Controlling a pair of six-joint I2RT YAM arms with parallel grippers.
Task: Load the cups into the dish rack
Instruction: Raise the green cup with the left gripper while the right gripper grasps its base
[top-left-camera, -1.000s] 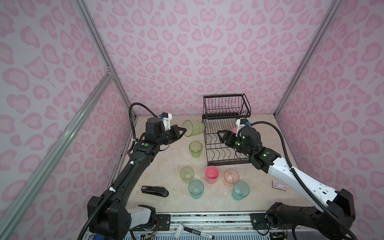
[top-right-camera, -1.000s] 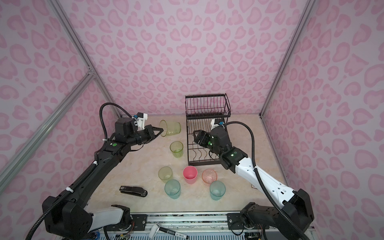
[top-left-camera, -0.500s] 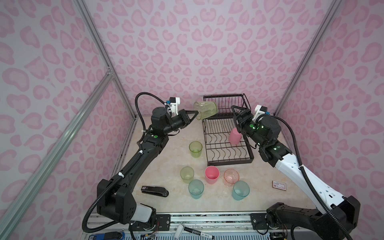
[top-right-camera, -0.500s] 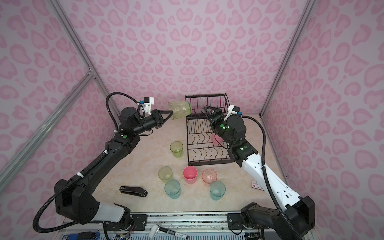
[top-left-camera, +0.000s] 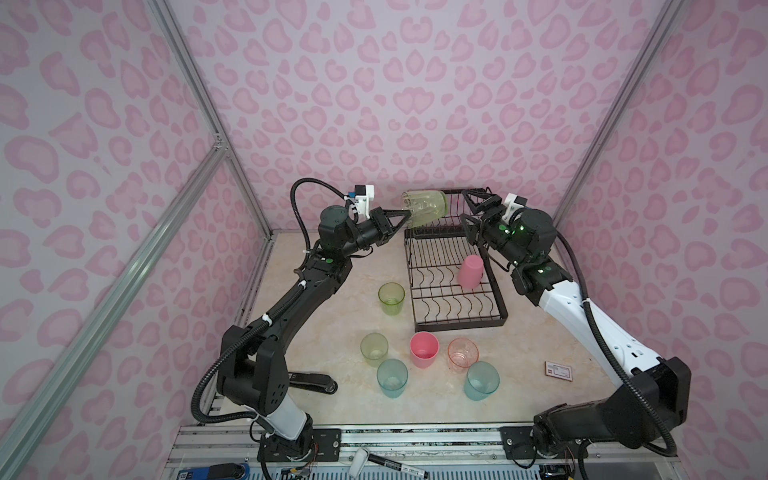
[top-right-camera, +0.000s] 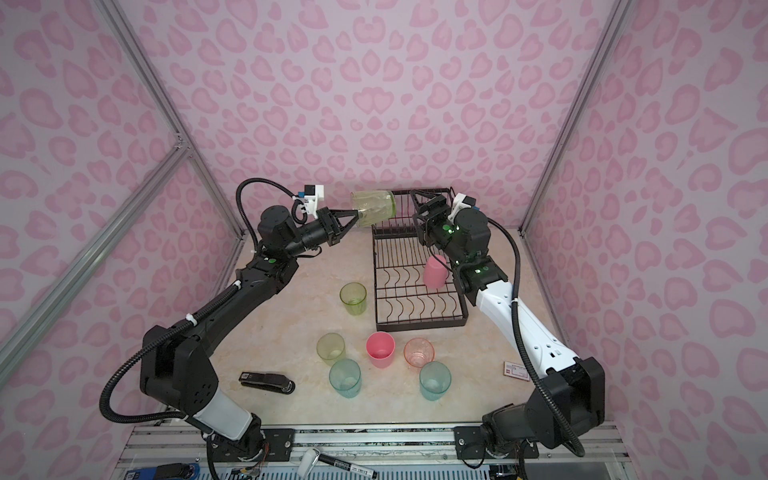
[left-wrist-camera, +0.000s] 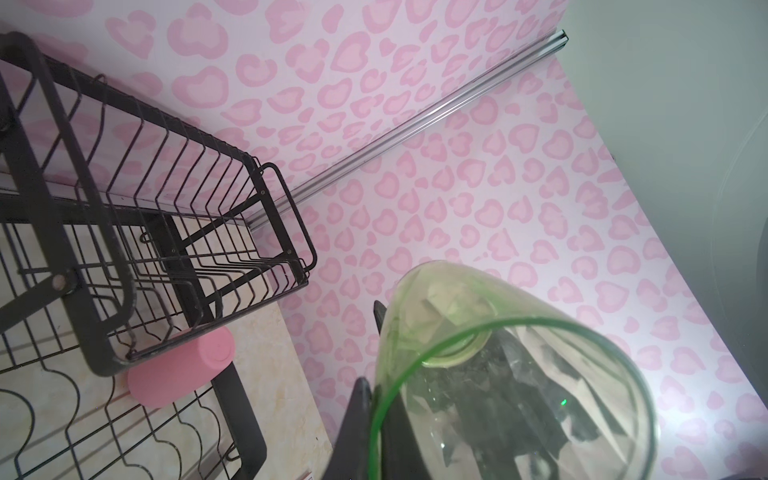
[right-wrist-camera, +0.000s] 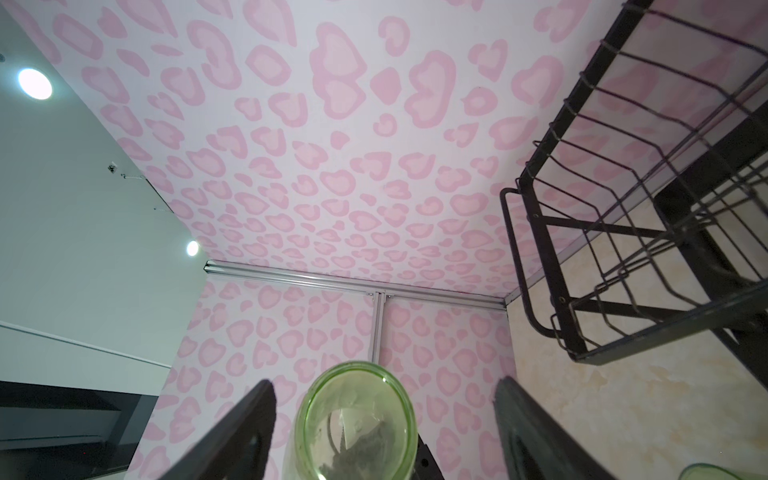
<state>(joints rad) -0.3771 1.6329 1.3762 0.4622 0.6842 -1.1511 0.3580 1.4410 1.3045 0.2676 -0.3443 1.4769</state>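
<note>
- The left gripper (top-left-camera: 409, 214) pinches the rim of a yellow-green cup (top-left-camera: 424, 208), carried higher and farther right than a second ago, to the left end of the dish rack (top-left-camera: 502, 309)'s top tier.
- The right gripper (top-left-camera: 468, 205), jaws apart and empty, has risen off the pink cup (top-left-camera: 471, 271), which stands upside down on the lower tier's right side.

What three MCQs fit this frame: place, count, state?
1. Pink cup in the dish rack: A upper basket; B lower tier; C hanging outside.
2. Cups standing on the table: A four; B five; C six.
3. Left gripper: A shut on a yellow-green cup; B open, empty; C shut on a teal cup.
Answers: B, it rests on the lower wires; C, two yellow-green, two teal, one pink, one orange stand there; A, it pinches that cup's rim.
</note>
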